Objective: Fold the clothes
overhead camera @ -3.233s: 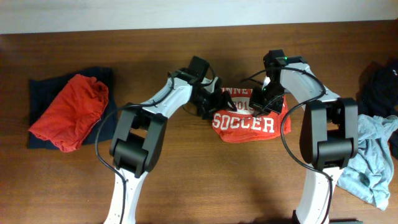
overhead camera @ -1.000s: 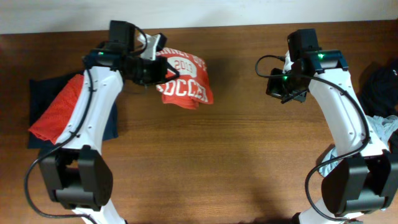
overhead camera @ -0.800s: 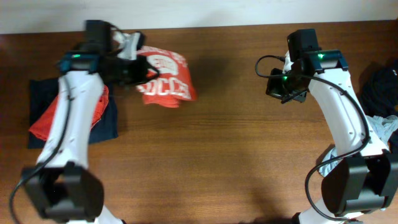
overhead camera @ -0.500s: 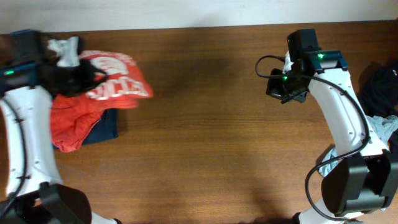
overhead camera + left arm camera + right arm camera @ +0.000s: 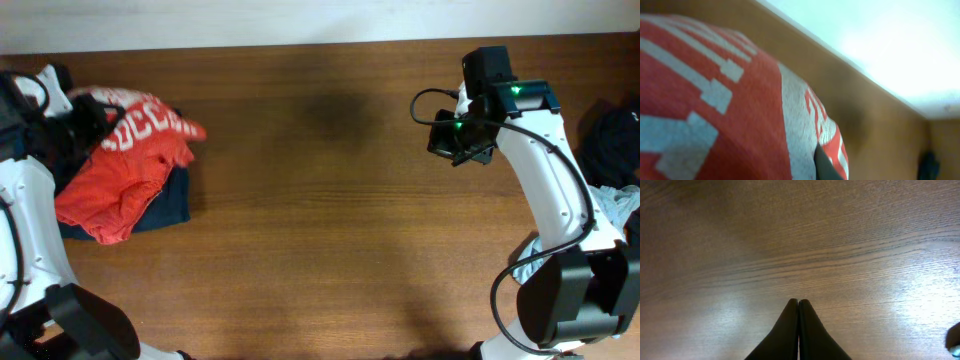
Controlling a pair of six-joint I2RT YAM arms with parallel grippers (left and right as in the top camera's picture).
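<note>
Red-orange and navy pile (image 5: 120, 195) sits at the left edge of the tabletop (image 5: 330, 200), and the grey-blue clothes (image 5: 618, 215) are bunched at the right edge. My left fingers (image 5: 88, 125) are clamped on the soccer shirt (image 5: 150, 130), just over that pile. My right fingers (image 5: 798, 305) are pressed together, holding nothing, over wood near the far right.
</note>
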